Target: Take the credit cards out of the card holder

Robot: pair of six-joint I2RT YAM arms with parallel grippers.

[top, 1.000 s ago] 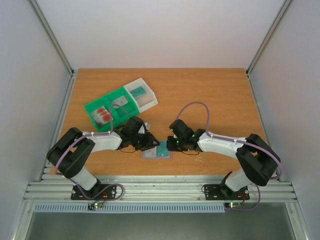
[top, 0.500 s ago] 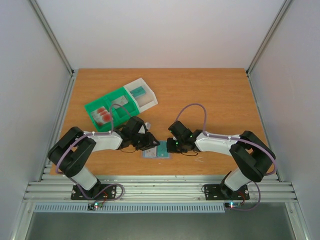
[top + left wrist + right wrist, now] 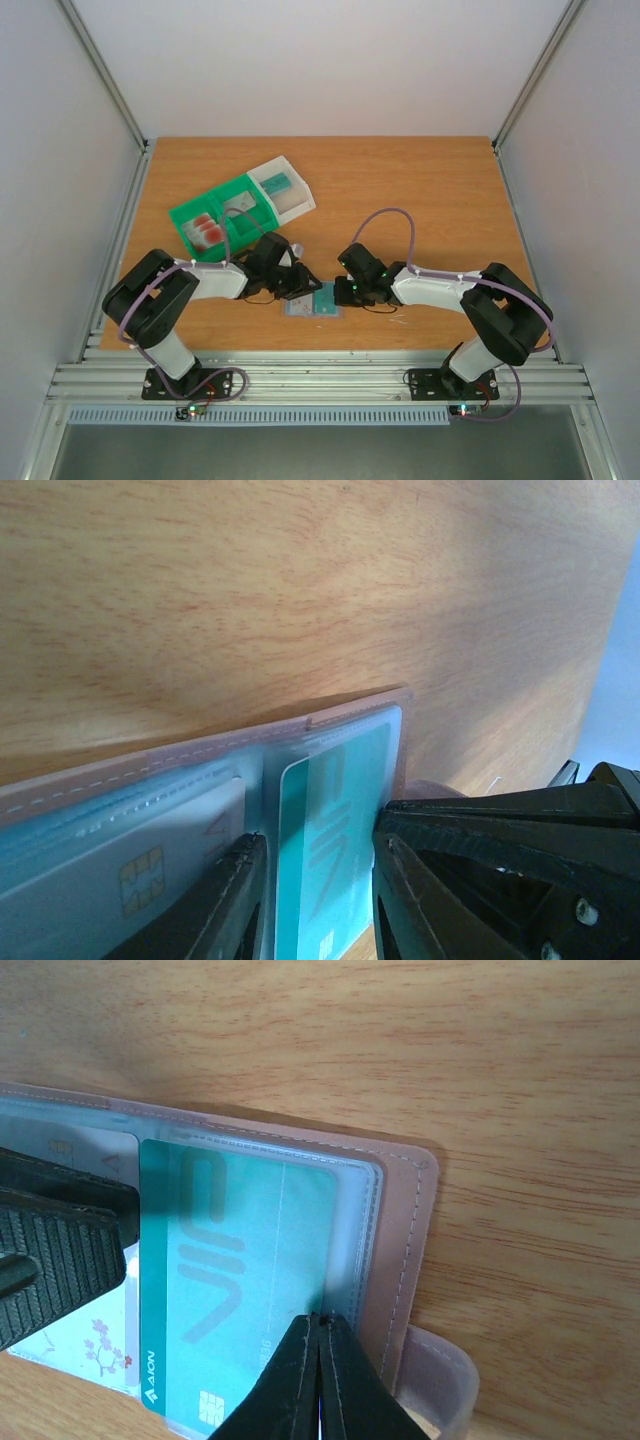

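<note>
The card holder (image 3: 313, 301) lies open at the middle of the counter's near edge. It has a teal credit card (image 3: 235, 1280) in its right sleeve and pale cards (image 3: 140, 870) in the left one. The right gripper (image 3: 320, 1325) has its jaws pressed together, tips touching the teal card. The left gripper (image 3: 315, 900) has its jaws slightly apart, either side of that card's end. Both arms reach low and inward over the wooden counter (image 3: 400, 190). A green-and-white tray (image 3: 240, 205) sits toward the left edge.

Teal card (image 3: 240, 1260): small white "AION" near one corner (large pale lettering, tiny digits too unclear).
</note>
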